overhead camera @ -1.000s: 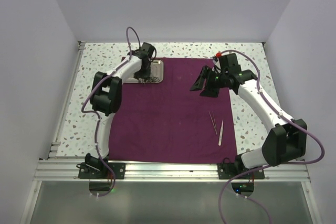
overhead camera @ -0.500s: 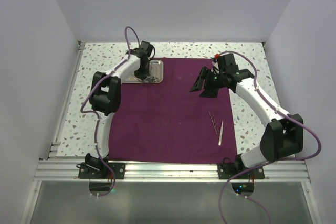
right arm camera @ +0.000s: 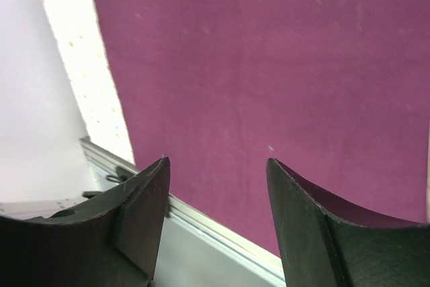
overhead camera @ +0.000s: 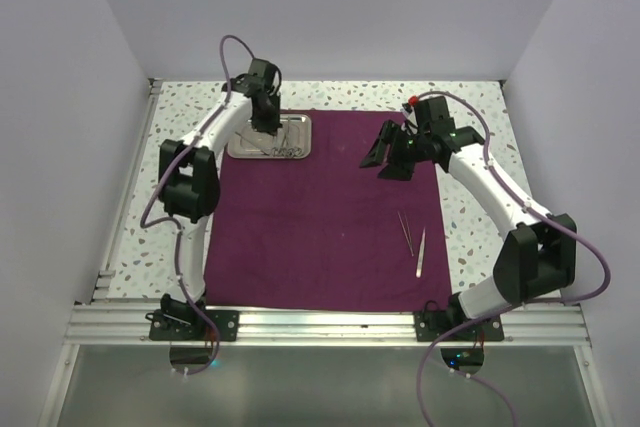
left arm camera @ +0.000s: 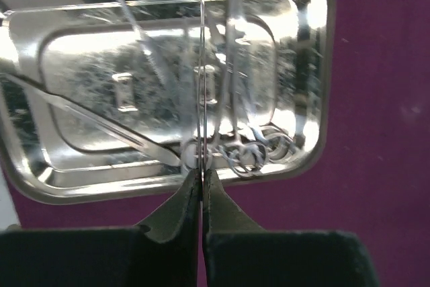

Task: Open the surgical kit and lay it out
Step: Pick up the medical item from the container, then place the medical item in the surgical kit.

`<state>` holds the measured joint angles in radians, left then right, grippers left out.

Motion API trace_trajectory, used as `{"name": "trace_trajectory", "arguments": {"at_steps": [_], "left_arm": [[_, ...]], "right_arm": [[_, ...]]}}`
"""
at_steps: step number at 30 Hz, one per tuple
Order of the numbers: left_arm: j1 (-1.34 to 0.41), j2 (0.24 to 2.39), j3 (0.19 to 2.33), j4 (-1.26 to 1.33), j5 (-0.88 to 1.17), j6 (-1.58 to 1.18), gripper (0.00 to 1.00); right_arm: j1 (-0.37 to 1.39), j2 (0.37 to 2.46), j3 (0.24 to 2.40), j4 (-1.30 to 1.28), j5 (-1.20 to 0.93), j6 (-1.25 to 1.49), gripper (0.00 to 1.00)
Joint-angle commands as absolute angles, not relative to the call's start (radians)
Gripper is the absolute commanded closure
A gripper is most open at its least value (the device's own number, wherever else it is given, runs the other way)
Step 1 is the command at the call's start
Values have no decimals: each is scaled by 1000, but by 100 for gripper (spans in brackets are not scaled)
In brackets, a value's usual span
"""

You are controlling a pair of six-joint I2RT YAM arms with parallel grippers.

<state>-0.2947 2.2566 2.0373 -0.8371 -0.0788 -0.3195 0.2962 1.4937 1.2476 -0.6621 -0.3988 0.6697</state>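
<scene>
The dark magenta cloth wrap (overhead camera: 320,227) lies spread flat on the table. The shiny steel tray (overhead camera: 286,140) sits on its far left corner. In the left wrist view the tray (left arm camera: 316,65) holds ring-handled scissors (left arm camera: 252,152) and other thin silver tools. My left gripper (left arm camera: 201,171) is shut on a thin silver instrument (left arm camera: 201,65), seen edge-on above the tray. From above, the left gripper (overhead camera: 265,127) hangs over the tray. Two thin silver instruments (overhead camera: 405,232) (overhead camera: 421,252) lie on the cloth's right side. My right gripper (overhead camera: 385,157) (right arm camera: 216,160) hovers open and holds nothing above the cloth.
Speckled white tabletop (overhead camera: 470,107) borders the cloth on the left, right and far sides. An aluminium rail (overhead camera: 320,322) runs along the near edge, with both arm bases on it. Pale walls close in the table on three sides.
My left gripper closed on a thin instrument in the tray, and the left arm then rose a little. The right gripper shifted slightly left and stayed open.
</scene>
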Motion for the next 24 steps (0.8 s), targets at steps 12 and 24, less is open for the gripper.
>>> {"name": "trace_trajectory", "arguments": {"at_steps": [12,24], "left_arm": [[-311,1761,1426,44,943,-819,100],[-448,1684,1344,109,884,-880,100]], "right_arm": [[222,1620,1376,-172,-626,1005,28],[227,1703,1526,-181,-627,1042,28]]}}
